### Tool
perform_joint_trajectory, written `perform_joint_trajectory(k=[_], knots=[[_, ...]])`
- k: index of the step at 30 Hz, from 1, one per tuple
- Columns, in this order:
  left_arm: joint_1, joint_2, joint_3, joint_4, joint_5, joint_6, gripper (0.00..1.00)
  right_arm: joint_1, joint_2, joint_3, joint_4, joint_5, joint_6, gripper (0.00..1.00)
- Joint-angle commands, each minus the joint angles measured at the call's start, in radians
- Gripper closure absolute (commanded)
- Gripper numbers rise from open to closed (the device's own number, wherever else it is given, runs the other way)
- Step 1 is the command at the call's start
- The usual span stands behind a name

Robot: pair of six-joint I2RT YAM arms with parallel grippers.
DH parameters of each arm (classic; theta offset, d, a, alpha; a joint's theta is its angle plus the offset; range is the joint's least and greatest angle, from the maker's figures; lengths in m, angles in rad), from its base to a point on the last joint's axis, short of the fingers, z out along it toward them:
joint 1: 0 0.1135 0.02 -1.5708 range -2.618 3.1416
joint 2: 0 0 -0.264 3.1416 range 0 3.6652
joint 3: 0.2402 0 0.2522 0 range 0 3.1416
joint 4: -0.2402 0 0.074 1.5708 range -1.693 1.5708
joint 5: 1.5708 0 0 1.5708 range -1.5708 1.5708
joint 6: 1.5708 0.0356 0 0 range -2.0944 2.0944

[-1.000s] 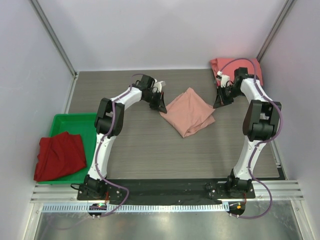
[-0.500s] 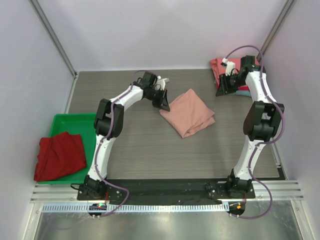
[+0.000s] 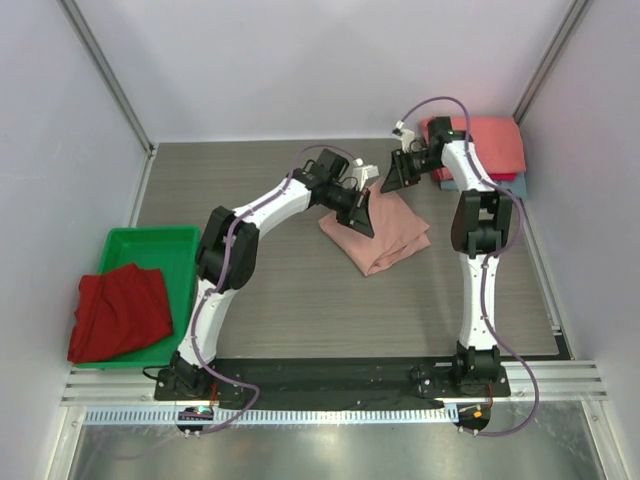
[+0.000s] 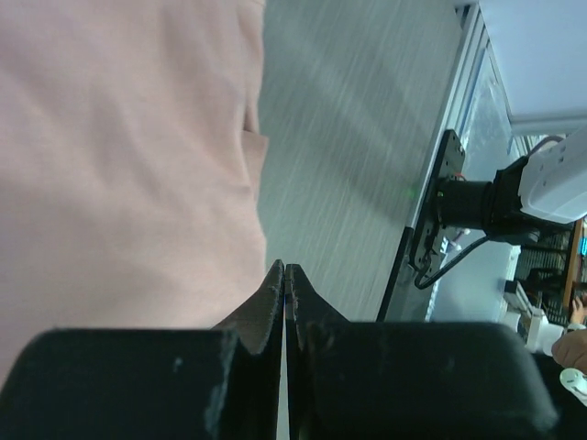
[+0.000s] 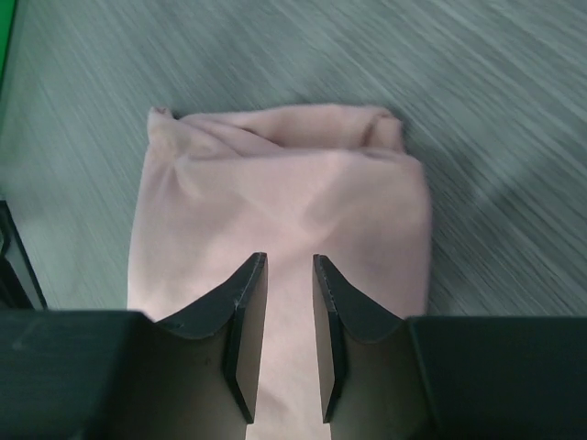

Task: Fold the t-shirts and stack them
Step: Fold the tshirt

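A folded dusty-pink t-shirt point(image 3: 385, 235) lies mid-table, its print hidden. My left gripper point(image 3: 360, 215) is shut and empty, above the middle of the shirt; in the left wrist view the closed tips point(image 4: 284, 268) sit beside the pink cloth point(image 4: 119, 137). My right gripper point(image 3: 392, 175) hovers at the shirt's far corner, its jaws a little apart and empty; in the right wrist view it point(image 5: 284, 261) is above the pink shirt point(image 5: 284, 183). A folded coral-red shirt point(image 3: 490, 140) lies on a blue-grey one point(image 3: 505, 180) at the back right. A dark red shirt point(image 3: 120, 310) lies crumpled in the tray.
A green plastic tray point(image 3: 160, 245) sits at the table's left edge. White walls with metal corner posts close in the back and sides. The arm bases stand on a black rail at the near edge.
My left gripper has moved right, from the pink shirt's left edge to above its middle. My right gripper has swung left from the back-right stack to the pink shirt's far corner.
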State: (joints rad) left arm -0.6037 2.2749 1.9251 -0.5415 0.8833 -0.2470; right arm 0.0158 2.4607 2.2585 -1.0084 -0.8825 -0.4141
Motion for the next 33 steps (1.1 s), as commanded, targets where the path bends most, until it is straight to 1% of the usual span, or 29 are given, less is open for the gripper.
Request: perform_joint_trajectory(k=[1,4,11,16,20,27,33], knots=[[-0.03,-0.025,-0.024,0.031,0.025,-0.008,1.0,0.036,-0.003,0.087,0.004,-0.085,0.024,0.68],[-0.047,-0.005,-0.04,0.034,0.011,0.002,1.0,0.042,0.003,0.081,0.024,-0.099,0.049,0.69],[-0.068,0.055,-0.052,0.032,0.002,0.008,1.0,0.045,0.072,0.098,0.105,-0.061,0.132,0.69],[-0.07,0.095,-0.025,0.023,-0.01,0.023,1.0,0.047,0.129,0.124,0.137,-0.046,0.156,0.69],[-0.08,0.113,-0.02,0.017,-0.014,0.028,1.0,0.05,0.176,0.174,0.166,-0.05,0.179,0.69],[-0.099,0.135,-0.049,0.014,-0.009,0.031,1.0,0.05,0.25,0.271,0.287,-0.061,0.299,0.69],[-0.111,0.121,-0.041,-0.02,-0.003,0.064,1.0,0.061,0.317,0.337,0.34,-0.024,0.34,0.69]])
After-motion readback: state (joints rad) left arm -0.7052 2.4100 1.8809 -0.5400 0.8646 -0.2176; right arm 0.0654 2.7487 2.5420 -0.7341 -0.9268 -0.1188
